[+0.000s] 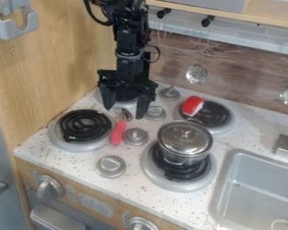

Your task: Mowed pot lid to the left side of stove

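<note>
Downward arm, jaws apart, hardly tilted.

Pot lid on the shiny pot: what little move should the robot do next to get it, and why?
Probably the gripper should move across towards the sink, until it hangs over the lid's knob. Its fingers are already apart, but they hang off to one side, and the lid still sits on the pot.

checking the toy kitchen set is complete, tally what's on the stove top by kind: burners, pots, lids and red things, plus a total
Black coil burners with silver rings: 4
Round silver metal pot: 1
Round silver metal lid: 1
Red things: 2 (a slim red-handled tool, a rounded red-and-white object)
Total: 8
</note>
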